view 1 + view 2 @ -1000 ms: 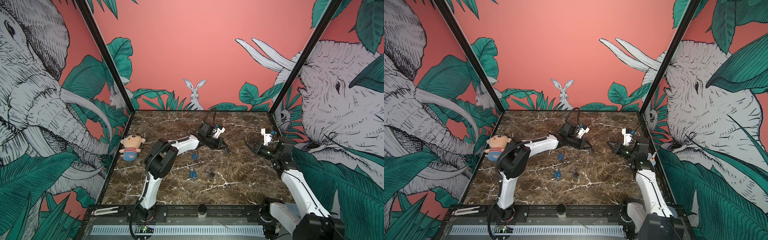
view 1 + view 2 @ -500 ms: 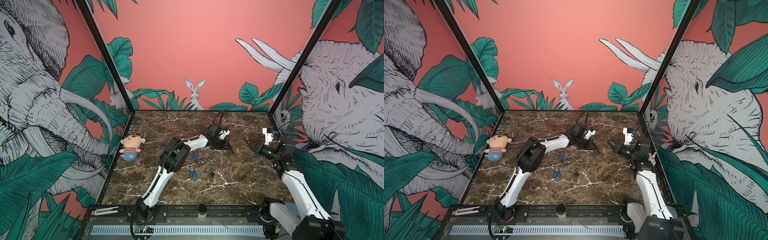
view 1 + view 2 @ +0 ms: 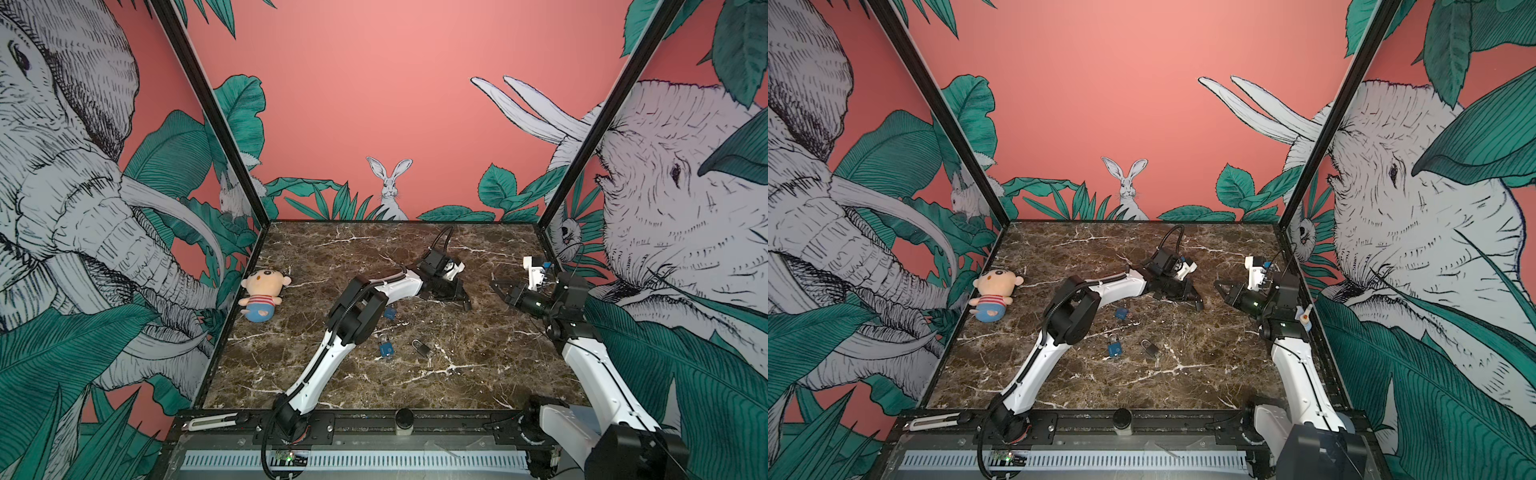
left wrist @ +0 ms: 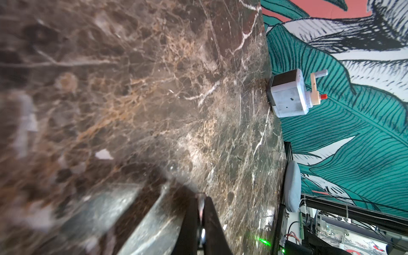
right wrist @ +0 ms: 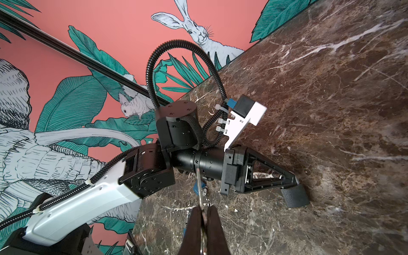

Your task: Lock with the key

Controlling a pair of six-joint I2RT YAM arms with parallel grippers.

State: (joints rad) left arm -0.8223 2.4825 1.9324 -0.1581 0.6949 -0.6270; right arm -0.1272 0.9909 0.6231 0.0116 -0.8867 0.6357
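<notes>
My right gripper (image 5: 204, 208) is shut on the key (image 5: 199, 187), whose thin metal blade sticks out past its fingertips. In both top views the right gripper (image 3: 496, 286) hovers at the table's right side, pointing left. My left gripper (image 3: 466, 305) is shut and low over the marble, just left of it, with a gap between them. A pale sliver shows between the left gripper's (image 4: 201, 199) tips; I cannot tell what it is. On the table lie a blue padlock (image 3: 385, 348), a dark padlock (image 3: 421, 348) and a second blue padlock (image 3: 389, 312) near the left forearm.
A plush doll (image 3: 262, 297) lies at the table's left edge. A grey box with a crank (image 4: 288, 95) sits at the table's right edge, with a grey disc (image 4: 291, 185) further along that edge. Patterned walls close in three sides of the table.
The left arm has stretched out, its elbow swinging right, and its gripper has moved right and down toward the right gripper. The right arm has hardly moved.
</notes>
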